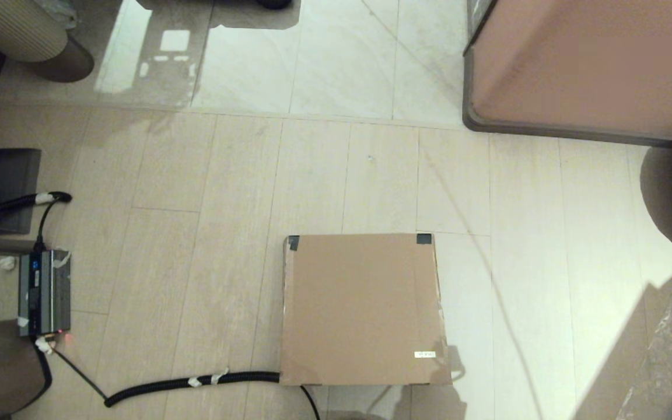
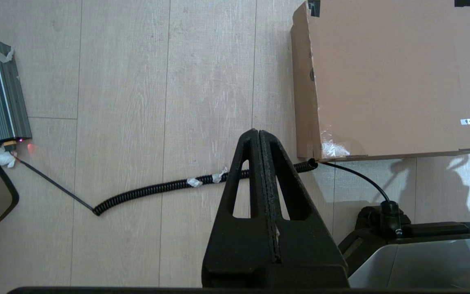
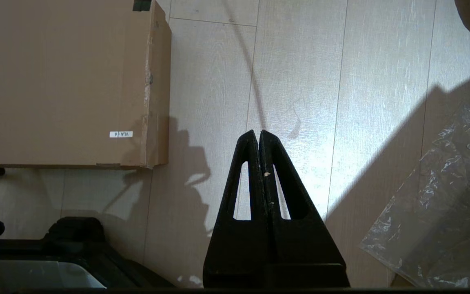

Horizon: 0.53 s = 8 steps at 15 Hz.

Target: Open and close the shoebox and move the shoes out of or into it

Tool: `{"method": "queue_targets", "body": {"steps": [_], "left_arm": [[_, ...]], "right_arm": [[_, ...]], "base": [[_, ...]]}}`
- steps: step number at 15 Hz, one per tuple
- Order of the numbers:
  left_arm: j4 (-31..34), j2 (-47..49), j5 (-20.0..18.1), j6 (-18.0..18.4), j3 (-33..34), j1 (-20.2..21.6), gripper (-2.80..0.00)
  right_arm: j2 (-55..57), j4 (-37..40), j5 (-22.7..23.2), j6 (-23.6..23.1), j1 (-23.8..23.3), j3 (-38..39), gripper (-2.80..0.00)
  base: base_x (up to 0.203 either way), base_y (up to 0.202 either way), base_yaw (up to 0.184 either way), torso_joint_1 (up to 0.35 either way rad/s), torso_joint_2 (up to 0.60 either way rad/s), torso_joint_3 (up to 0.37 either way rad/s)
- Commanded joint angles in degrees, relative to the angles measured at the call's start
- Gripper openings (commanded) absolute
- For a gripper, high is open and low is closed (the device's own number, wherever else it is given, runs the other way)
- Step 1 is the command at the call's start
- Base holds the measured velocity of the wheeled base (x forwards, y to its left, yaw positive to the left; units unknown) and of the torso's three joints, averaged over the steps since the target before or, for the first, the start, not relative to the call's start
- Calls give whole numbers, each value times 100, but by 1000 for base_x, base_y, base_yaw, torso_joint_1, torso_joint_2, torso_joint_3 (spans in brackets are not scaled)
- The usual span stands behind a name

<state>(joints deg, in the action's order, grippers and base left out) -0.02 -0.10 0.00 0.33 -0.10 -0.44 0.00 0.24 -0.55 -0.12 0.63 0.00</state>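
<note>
The brown cardboard shoebox [image 1: 365, 309] lies closed on the wooden floor, with dark tape on its two far lid corners and a small white label near its front right. The left wrist view shows the shoebox [image 2: 394, 77] ahead and to one side of my left gripper [image 2: 258, 131], which is shut and empty above bare floor. In the right wrist view the shoebox [image 3: 63, 81] sits off to the side of my right gripper [image 3: 258, 132], also shut on nothing. Neither gripper shows in the head view. The shoes are hidden from every view.
A black coiled cable [image 1: 190, 382] runs from the shoebox's near left corner to a grey power unit [image 1: 44, 291] on the left. A large pinkish-brown cabinet [image 1: 592, 64] stands at the far right. Clear plastic wrap [image 3: 443, 208] lies at the near right.
</note>
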Motion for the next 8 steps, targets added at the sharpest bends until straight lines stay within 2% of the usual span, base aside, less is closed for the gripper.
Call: {"method": "queue_targets", "body": {"steps": [1,8], "left_arm": [[-4,1,0,2,1,0,-280],[-4,1,0,2,1,0,-280]], "right_arm": [[9,2,2,-32,5,0,-280],[9,2,11,-5,7,0,-280]], "base": [[0,0,0,0,0,0],[0,0,0,0,0,0]]}}
